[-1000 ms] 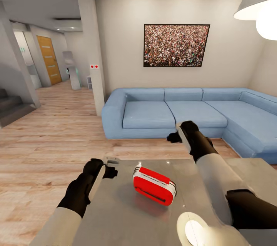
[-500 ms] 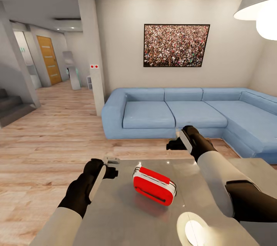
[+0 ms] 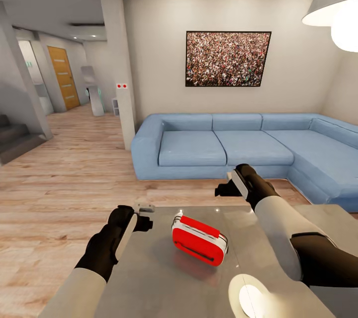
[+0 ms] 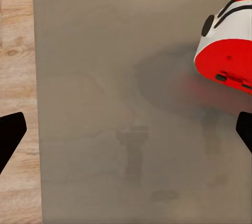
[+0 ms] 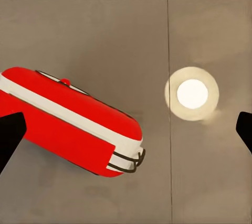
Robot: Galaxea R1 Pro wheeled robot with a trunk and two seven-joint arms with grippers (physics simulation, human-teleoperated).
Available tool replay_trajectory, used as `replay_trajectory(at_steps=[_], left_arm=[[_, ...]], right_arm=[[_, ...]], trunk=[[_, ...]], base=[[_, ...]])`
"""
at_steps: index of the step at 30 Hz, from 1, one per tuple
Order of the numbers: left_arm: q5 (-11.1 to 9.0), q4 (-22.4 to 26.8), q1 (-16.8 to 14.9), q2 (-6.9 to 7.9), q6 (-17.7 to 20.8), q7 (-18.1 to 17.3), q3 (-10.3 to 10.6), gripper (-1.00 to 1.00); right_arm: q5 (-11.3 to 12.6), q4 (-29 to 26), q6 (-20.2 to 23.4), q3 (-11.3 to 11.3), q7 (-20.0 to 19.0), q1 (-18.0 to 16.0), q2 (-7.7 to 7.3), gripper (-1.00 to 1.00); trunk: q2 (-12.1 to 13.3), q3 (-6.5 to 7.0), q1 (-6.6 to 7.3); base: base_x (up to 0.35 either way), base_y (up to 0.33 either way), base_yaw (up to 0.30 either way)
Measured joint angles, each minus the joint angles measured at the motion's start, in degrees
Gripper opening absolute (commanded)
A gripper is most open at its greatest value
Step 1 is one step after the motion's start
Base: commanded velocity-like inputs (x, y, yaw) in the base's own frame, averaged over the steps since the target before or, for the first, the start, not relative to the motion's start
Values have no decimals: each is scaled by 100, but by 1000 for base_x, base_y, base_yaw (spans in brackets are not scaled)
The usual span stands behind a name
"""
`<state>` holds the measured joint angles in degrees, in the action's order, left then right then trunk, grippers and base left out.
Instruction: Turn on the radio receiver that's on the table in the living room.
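Head view: the radio (image 3: 199, 239) lies on the grey table (image 3: 149, 278), near its far edge, red and white, dark slot facing me. My left gripper (image 3: 140, 213) hangs over the table's far left corner, apart from the radio; my right gripper (image 3: 229, 183) hangs over the table, short of the far edge, above and just right of the radio. From here I cannot tell how wide either pair of fingers stands. Blue sofa (image 3: 248, 146) behind, crowd picture (image 3: 228, 58) on the white wall, wood floor (image 3: 54, 194) to the left. Left wrist view: my fingers (image 4: 11, 135) sit at the frame's two sides, spread wide, nothing between them but table top (image 4: 105, 103); the radio (image 4: 228, 51) lies off to one side, untouched. Right wrist view: fingers (image 5: 10, 132) again spread wide and empty; the radio (image 5: 68, 121) lies below on the table (image 5: 210, 35), next to one fingertip, with a lamp's round reflection (image 5: 192, 94) beside it.
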<state>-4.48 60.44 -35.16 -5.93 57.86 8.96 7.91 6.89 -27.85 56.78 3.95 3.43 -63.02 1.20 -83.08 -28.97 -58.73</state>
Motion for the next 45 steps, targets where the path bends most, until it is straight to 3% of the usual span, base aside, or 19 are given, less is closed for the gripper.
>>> replay_trajectory(at_steps=[19, 29, 45], left_arm=[[-7, 51, 0, -14, 6, -2, 9, 100], [-56, 55, 0, -30, 6, -3, 9, 100], [-79, 48, 0, -31, 5, -8, 9, 100]], right_arm=[[25, 145, -16, 6, -9, 0, 40, 100], [488, 152, -3, 23, -2, 0, 51, 100], [549, 149, 0, 35, -1, 0, 41, 100]], trunk=[[0, 0, 0], [0, 0, 0], [0, 0, 0]], base=[[0, 0, 0], [0, 0, 0], [0, 12, 0]])
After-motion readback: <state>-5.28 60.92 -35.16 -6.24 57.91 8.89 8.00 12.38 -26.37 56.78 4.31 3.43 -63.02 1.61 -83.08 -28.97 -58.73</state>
